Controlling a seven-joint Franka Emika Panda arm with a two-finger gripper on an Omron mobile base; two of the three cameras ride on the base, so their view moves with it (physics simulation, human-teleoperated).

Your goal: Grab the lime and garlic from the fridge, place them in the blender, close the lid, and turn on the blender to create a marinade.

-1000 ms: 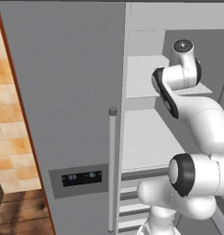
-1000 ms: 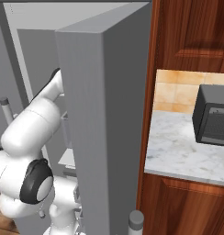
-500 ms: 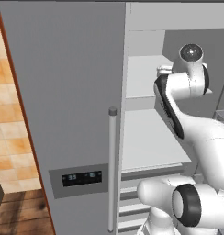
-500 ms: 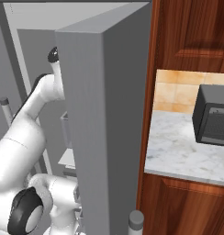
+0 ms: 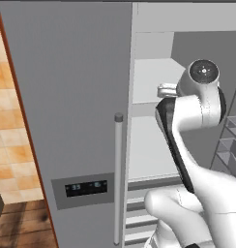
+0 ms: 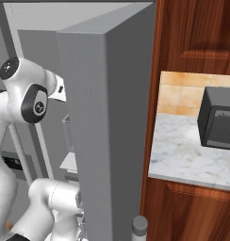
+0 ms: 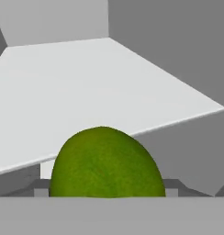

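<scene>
The lime [image 7: 107, 160] is a green dome low in the hand view, right up against the camera and in front of a white shelf [image 7: 86, 87]. My gripper [image 7: 107, 190] is shut on it, and grey finger parts peek out on either side. In the left base view the hand [image 5: 166, 90] reaches into the open right half of the grey fridge [image 5: 66, 97], at the level of the upper shelf [image 5: 154, 82]. The open fridge door [image 6: 112, 122] hides most of the hand in the right base view. The garlic, the blender and the lid are out of view.
The left fridge door is closed, with a long bar handle [image 5: 118, 179] and a dark display panel [image 5: 86, 186]. Door bins [image 5: 231, 140] line the right side. A dark microwave [image 6: 218, 117] sits on a marble counter [image 6: 183, 160] beside wooden cabinets [image 6: 197, 37].
The arm has drawn back a little from inside the fridge. The fridge doors have not moved.
</scene>
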